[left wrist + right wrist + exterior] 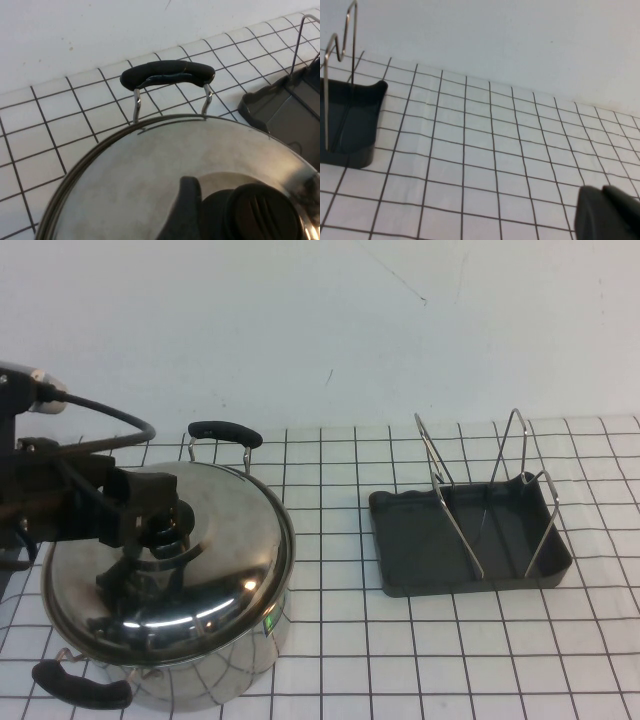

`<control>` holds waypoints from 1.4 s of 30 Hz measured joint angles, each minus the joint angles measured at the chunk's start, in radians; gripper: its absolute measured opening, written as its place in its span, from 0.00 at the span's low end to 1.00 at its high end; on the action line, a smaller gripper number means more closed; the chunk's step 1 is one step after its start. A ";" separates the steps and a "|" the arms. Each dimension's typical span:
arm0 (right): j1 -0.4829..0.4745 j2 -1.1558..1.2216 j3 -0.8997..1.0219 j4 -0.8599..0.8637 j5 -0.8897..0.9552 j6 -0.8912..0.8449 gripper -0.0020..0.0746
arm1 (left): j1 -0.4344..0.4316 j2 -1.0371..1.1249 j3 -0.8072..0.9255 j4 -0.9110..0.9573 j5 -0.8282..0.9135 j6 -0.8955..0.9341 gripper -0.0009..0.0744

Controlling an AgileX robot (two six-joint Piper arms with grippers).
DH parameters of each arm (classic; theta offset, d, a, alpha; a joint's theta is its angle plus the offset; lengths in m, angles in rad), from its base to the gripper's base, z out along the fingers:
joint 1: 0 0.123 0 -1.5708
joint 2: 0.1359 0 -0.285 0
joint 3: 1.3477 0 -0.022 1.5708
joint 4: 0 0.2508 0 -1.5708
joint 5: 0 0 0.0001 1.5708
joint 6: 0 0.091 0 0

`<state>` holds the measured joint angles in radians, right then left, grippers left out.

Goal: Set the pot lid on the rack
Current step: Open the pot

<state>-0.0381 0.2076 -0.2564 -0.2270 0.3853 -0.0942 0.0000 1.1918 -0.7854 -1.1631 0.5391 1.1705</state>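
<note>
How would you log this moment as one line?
left pincer: at lid knob | pot lid: on pot | rack: empty | right pincer: parked away

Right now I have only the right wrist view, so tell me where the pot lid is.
Observer: The pot lid sits on the pot, on the robot's left side of the table.
Operator: Report the left tool.
Observer: The left tool is at the lid's black knob; I cannot tell whether it grips.
Operator: Give me the rack's state.
Observer: The rack lies to the right of the pot, apart from it, with nothing between its wire loops. The right tool is missing from the high view and shows only as a dark tip in yours.
</note>
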 joint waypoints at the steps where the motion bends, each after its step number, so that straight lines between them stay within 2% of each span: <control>1: 0.000 0.000 0.000 0.000 0.000 0.000 0.02 | 0.000 0.002 0.000 0.000 0.000 0.003 0.75; 6: 0.000 0.000 0.000 0.000 -0.002 0.000 0.02 | -0.011 0.009 -0.002 -0.002 -0.002 0.034 0.75; 14: 0.000 0.001 0.004 0.004 -0.008 0.000 0.02 | -0.128 0.042 -0.002 0.019 -0.113 0.076 0.75; 33: 0.000 0.001 0.004 0.008 -0.008 0.000 0.02 | -0.131 0.116 -0.002 0.038 -0.177 0.045 0.74; 36: 0.000 0.001 0.004 0.008 -0.008 0.000 0.02 | -0.131 0.130 -0.002 0.041 -0.168 0.043 0.67; 40: 0.000 0.001 0.004 0.008 -0.008 0.000 0.02 | -0.131 0.130 -0.004 0.041 -0.156 0.043 0.44; 42: 0.000 0.001 0.004 0.000 -0.011 0.000 0.02 | -0.131 0.130 -0.004 0.035 -0.156 0.047 0.44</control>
<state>-0.0381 0.2082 -0.2520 -0.2271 0.3747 -0.0942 -0.1314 1.3214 -0.7892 -1.1279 0.3828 1.2180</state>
